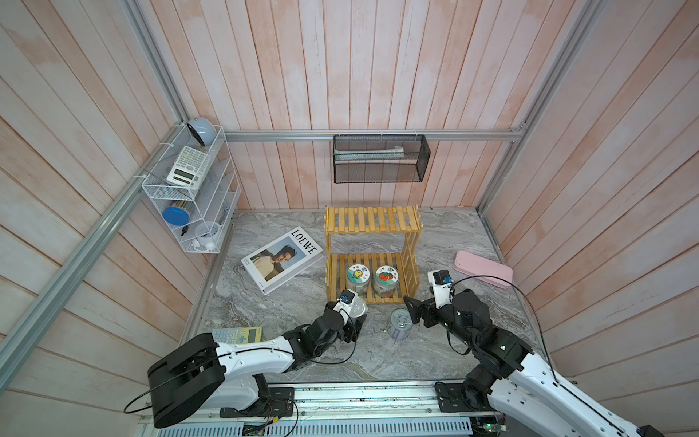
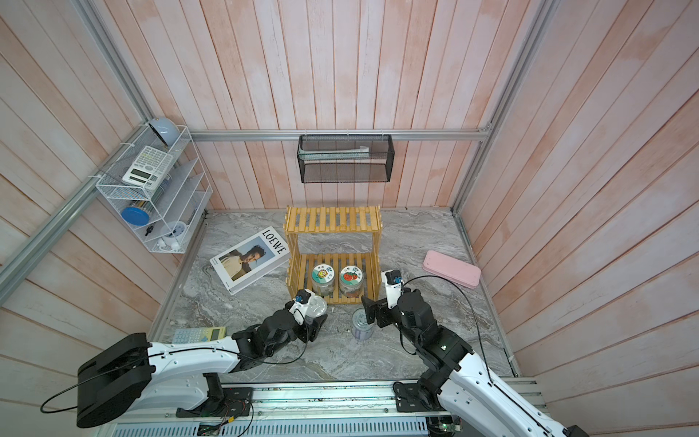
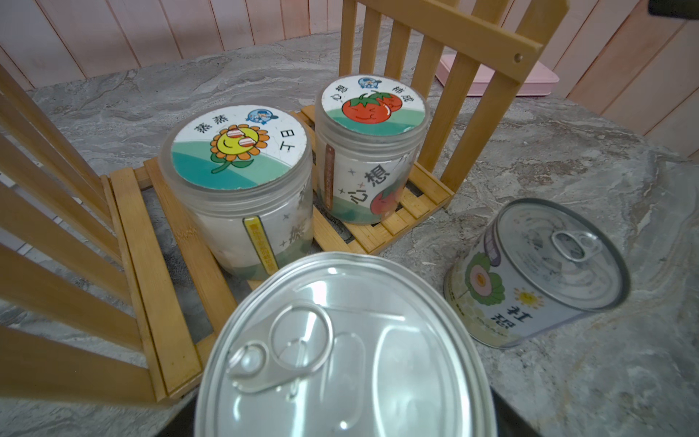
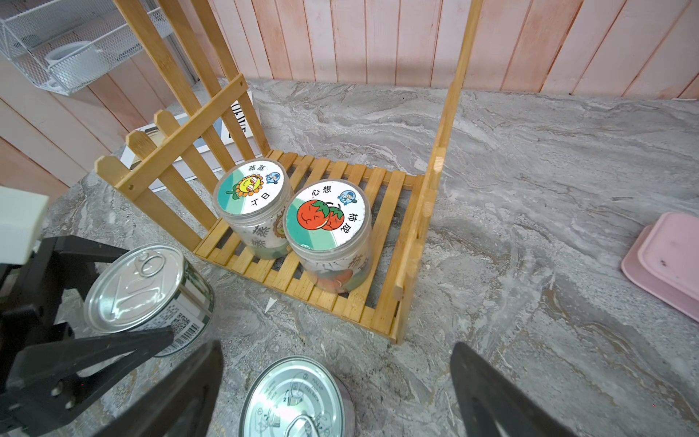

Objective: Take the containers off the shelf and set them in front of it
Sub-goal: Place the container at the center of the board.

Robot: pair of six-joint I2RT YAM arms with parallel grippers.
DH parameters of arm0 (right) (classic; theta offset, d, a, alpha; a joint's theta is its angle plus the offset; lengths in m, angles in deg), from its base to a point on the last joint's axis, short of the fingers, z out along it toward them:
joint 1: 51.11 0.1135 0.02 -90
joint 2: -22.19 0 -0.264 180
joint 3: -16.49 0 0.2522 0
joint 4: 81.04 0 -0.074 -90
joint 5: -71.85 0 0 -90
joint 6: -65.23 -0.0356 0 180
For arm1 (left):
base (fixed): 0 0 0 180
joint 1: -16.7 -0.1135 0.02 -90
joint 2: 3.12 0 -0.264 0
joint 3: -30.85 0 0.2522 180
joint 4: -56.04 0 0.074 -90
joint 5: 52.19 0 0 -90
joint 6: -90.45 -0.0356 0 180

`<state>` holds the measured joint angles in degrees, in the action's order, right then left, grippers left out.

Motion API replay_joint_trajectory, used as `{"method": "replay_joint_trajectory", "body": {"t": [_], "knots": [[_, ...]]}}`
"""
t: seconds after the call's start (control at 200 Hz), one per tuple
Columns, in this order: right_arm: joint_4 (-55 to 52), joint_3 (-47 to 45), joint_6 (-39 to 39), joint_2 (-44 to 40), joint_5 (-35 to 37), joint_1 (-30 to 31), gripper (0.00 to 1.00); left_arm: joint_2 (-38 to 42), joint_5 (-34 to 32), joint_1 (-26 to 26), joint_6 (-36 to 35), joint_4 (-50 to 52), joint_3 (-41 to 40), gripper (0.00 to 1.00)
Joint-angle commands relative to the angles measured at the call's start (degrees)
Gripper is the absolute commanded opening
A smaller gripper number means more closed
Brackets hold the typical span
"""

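Over the pink-walled grey marble table (image 1: 397, 363), I saw my left end effector (image 1: 359, 316) clasp a tin (image 4: 132, 289), and the right end effector (image 4: 336, 350) wide.

Shelf (image 1: 372, 223) slats were finished in yellow wood. Sunflower jar (image 3: 239, 147), clear-walled, was lidded in white over teal-green bands, w/ a yellow-orange flower. Tomato jar (image 3: 372, 109), also clear, was lidded in white & green w/ red tomatoes. Black characters were printed on both lids. White-label tin (image 4: 143, 291) was topped in bright silver, w/ a dark green band & black barcode on its side. Purple-label tin (image 3: 510, 302) was printed pale purple & cream w/ a pink flower & green leaves. Surface (image 1: 446, 242) was veined grey marble. Tray (image 1: 484, 270) was coloured pink, book (image 1: 283, 259) white w/ black lettering.
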<state>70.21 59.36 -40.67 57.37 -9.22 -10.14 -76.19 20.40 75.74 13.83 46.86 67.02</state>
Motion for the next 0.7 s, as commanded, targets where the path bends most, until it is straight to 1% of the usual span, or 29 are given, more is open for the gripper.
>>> {"method": "replay_joint_trajectory", "body": {"t": [0.0, 0.26, 0.425, 0.695], "knots": [[0.8, 1.0, -0.7, -0.5, -1.0, -0.3, 0.98, -0.5, 0.1, 0.2, 0.5, -5.0, -0.7, 0.68], [1.1, 1.1, -1.4, -0.2, -2.8, -0.3, 0.98, -3.7, -0.2, 0.6, 1.2, -8.5, -3.0, 0.68], [1.3, 1.4, -0.6, 0.8, -3.4, -0.3, 0.98, -8.9, -0.5, 0.6, 1.5, -13.3, -4.5, 0.68], [0.5, 3.4, -0.4, 1.7, -3.3, -0.3, 0.98, -15.9, -1.1, 0.7, 2.5, -18.9, -4.5, 0.67]]}}
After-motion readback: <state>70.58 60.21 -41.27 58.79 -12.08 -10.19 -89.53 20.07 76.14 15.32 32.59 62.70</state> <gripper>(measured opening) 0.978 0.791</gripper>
